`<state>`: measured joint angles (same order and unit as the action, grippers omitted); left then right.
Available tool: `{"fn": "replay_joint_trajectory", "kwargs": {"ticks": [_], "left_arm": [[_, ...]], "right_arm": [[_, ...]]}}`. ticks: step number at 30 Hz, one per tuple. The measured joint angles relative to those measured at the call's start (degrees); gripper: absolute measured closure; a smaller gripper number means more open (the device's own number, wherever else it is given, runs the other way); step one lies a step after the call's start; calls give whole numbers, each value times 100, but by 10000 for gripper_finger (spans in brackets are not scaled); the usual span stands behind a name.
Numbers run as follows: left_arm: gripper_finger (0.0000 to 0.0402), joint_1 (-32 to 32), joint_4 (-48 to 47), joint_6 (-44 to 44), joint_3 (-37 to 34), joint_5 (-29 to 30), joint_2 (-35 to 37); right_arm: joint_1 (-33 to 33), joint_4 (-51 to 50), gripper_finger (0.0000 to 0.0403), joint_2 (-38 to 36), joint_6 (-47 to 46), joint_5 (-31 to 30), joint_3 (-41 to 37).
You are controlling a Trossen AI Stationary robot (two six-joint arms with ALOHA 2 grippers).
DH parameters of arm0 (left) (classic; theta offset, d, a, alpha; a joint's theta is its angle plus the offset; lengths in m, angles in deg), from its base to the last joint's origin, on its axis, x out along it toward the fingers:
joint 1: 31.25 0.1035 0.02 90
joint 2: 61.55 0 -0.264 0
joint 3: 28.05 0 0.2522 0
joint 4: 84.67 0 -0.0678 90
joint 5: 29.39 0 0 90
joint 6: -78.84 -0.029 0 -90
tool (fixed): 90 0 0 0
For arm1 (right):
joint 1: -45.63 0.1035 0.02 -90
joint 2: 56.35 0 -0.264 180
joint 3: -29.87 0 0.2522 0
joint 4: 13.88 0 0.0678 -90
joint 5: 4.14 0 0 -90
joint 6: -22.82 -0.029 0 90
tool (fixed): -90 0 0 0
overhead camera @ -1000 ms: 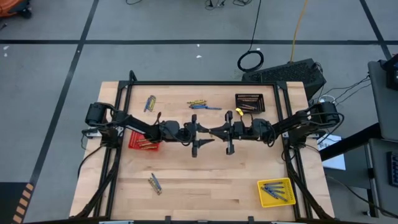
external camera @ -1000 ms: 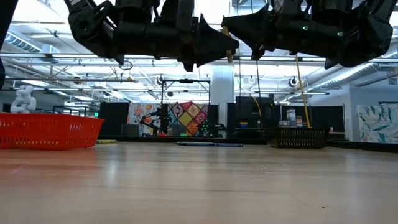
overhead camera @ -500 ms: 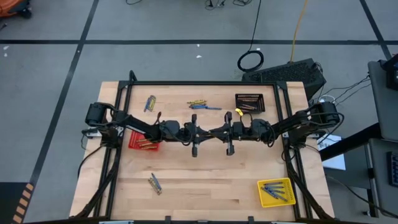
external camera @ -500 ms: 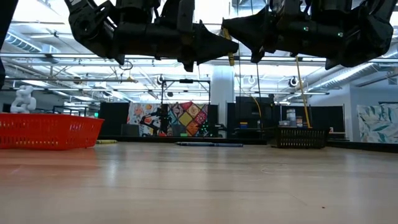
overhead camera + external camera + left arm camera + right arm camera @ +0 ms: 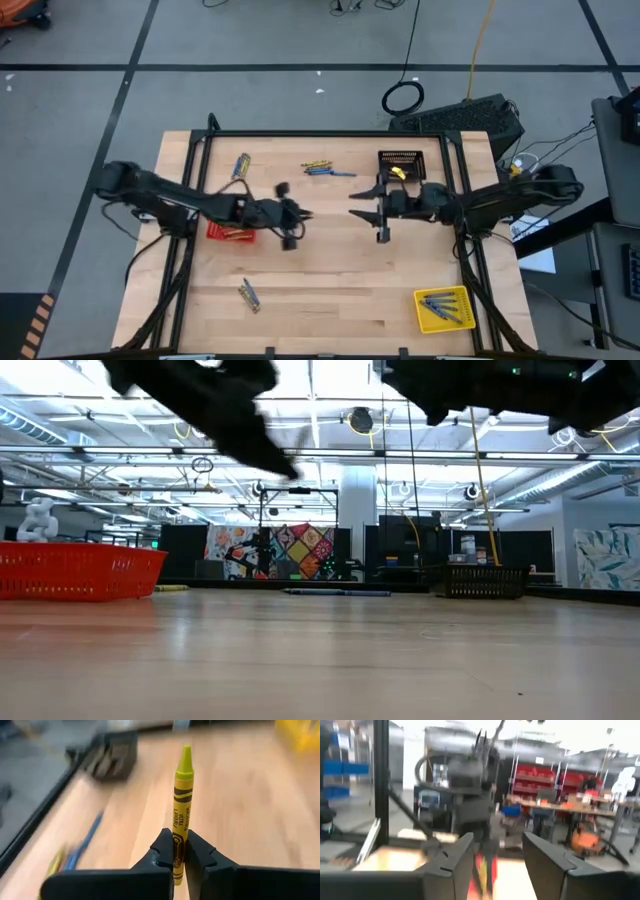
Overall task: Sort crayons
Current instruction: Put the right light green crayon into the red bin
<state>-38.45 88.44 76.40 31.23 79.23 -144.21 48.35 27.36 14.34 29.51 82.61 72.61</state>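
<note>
We now hold the yellow wax crayon [image 5: 182,805] clamped in our left gripper [image 5: 179,857] above mid-table, handed over by the right gripper [image 5: 381,213], whose jaws have apparently parted, leaving delivery to a basket.

Pale wooden tabletop [image 5: 330,290]: smooth, faint satin sheen in the low view. Yellow wax crayon [image 5: 181,810]: matt paper wrapper, black print. Red mesh basket [image 5: 80,570]: perforated walls. Left gripper's dark fingers [image 5: 160,857]: matt, plastic-looking.
</note>
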Motion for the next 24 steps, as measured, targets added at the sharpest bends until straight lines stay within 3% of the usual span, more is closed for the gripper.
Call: {"fn": "replay_joint_trajectory", "kwargs": {"ticks": [4,6,12,15,24], "left_arm": [[391,-219,-3201,787,381,59,861],[392,-334,-4719,1129,506,-225,1064],[391,-564,-7724,2636,509,-1108,1166],[384,-568,-8213,3047,350,-1147,1169],[326,-378,-7924,2559,-13,-1242,1109]], "right_arm": [[0,-646,245,-106,-11,-12,0],[-6,-598,248,15,-38,-19,0],[-22,-316,258,504,14,-209,0],[-36,41,259,768,5,-295,0],[-39,345,259,895,3,-275,0]]}}
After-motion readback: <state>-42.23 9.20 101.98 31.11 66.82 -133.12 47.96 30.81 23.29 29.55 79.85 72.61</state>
